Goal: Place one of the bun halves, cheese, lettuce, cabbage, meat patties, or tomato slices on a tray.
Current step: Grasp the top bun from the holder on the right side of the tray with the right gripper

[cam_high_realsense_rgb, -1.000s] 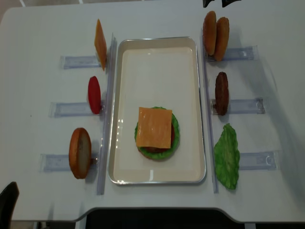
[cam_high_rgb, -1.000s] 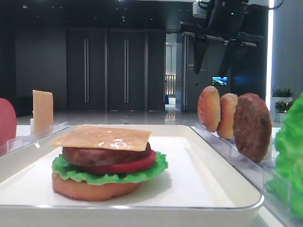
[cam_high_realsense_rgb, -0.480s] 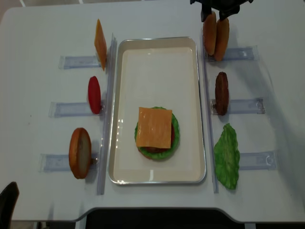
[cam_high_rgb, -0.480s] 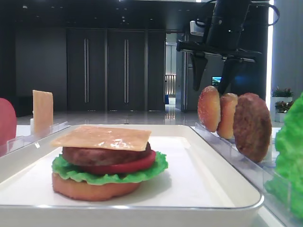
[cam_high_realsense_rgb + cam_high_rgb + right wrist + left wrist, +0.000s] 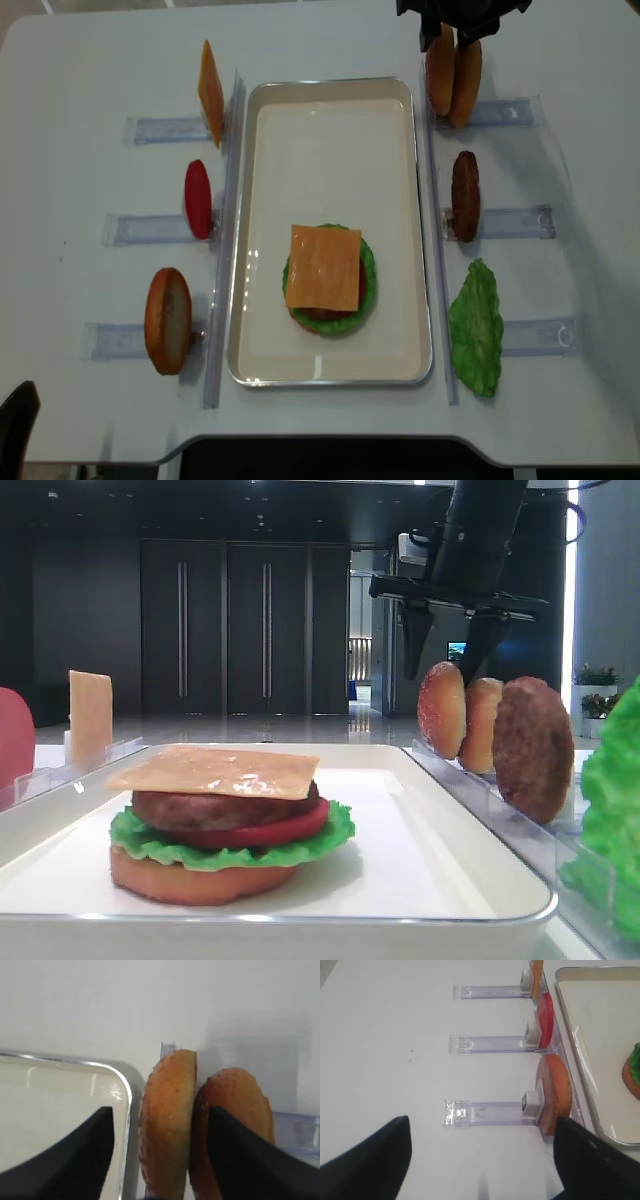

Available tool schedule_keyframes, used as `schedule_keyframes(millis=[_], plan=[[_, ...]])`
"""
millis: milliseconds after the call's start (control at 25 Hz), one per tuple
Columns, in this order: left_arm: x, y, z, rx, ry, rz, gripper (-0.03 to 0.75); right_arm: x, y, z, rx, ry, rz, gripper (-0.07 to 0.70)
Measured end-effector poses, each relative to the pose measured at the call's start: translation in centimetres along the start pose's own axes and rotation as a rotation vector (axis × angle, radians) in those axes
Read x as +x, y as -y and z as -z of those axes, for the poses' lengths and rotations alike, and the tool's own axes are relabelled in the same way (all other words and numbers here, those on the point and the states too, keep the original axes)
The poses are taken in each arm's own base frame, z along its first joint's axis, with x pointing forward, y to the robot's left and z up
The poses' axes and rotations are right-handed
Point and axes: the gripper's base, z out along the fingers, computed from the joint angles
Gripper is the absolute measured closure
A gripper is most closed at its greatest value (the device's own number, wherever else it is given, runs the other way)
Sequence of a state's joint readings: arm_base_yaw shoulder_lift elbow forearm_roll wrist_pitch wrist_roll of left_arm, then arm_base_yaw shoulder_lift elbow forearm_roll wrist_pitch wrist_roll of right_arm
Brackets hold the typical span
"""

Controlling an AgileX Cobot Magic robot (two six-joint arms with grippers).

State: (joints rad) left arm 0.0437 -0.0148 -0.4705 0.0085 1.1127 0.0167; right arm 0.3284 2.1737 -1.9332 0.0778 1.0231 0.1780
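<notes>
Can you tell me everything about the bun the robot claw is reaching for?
The top bun is domed and golden-brown, speckled with pale seed-like grains. It stands on edge in a clear rack beside the white tray, its flat side against a second bun. The right gripper hangs open just above, one finger on each side of it, not yet squeezing.

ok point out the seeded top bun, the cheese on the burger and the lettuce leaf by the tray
seeded top bun (image 5: 167,1125), right wrist view, domed crust
cheese (image 5: 324,266), overhead view, slice centre
lettuce leaf (image 5: 476,328), overhead view, leaf middle
</notes>
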Motion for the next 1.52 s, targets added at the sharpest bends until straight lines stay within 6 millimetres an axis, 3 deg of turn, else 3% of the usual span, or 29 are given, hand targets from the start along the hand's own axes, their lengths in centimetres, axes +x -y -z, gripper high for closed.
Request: schedule_keyframes(millis=[360, 640, 1240, 1520], plan=[[0.0, 0.0, 0.0, 0.000, 0.000, 0.000, 0.024, 0.1, -0.1, -1.1, -0.012, -0.020, -0.009, 0.251], [0.0, 0.0, 0.0, 0.000, 0.000, 0.000, 0.024, 0.2, 0.0, -1.1, -0.004, -0.032, -0.007, 0.413], [0.0, 0.0, 0.0, 0.000, 0.000, 0.000, 0.024, 0.5, -0.3, -0.8, -0.045, -0.079, -0.037, 0.419], [0.0, 0.0, 0.0, 0.000, 0.000, 0.000, 0.024, -0.5, -1.1, 1.9, -0.081, -0.094, -0.034, 0.419]])
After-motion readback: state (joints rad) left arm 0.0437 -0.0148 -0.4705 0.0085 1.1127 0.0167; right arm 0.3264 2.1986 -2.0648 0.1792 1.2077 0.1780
